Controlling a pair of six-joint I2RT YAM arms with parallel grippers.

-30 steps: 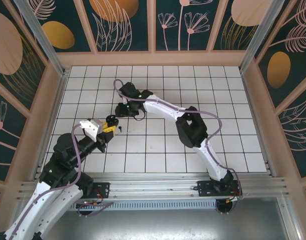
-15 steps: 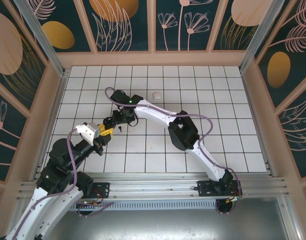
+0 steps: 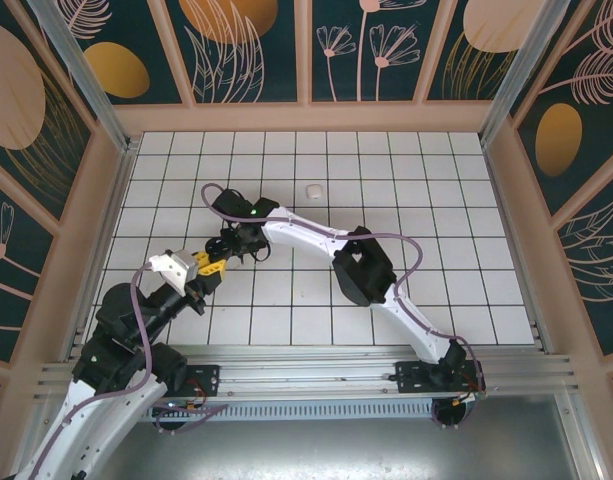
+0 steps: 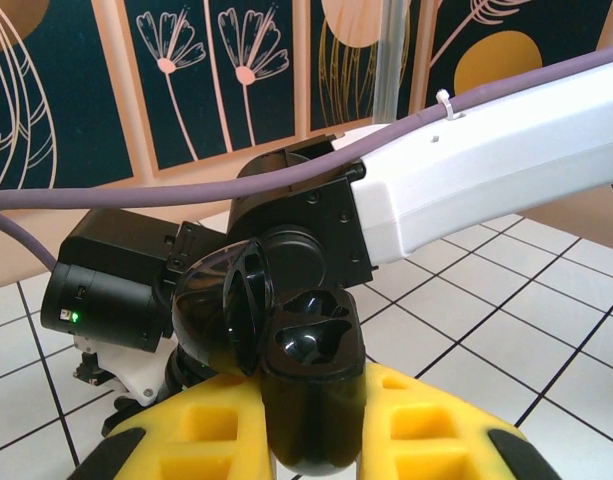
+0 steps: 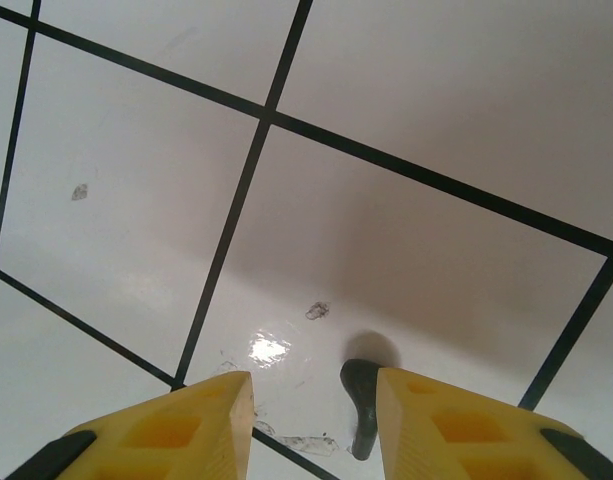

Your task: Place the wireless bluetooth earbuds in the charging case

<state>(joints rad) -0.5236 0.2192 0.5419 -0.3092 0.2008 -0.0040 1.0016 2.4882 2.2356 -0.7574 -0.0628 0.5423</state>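
Observation:
My left gripper (image 4: 311,425) is shut on the black charging case (image 4: 311,370). The case stands upright between the yellow fingers (image 4: 211,430) with its lid swung open to the left, and both sockets are empty. In the top view the left gripper (image 3: 211,266) sits left of centre, with the right gripper (image 3: 230,246) just beyond it, pointing down at the tiles. In the right wrist view, the right gripper (image 5: 314,405) is open low over the floor. A black earbud (image 5: 361,405) with a short stem lies between its fingers, close against the right finger (image 5: 456,420).
A small white object (image 3: 312,189) lies on the tiles further back, right of the right arm's wrist. The right arm's forearm (image 4: 486,165) crosses right behind the case. Wooden walls ring the tiled floor (image 3: 386,200).
The right arm has swung left and down until its gripper is beside the left gripper. This has uncovered the white object. The left gripper has pulled back a little with the case.

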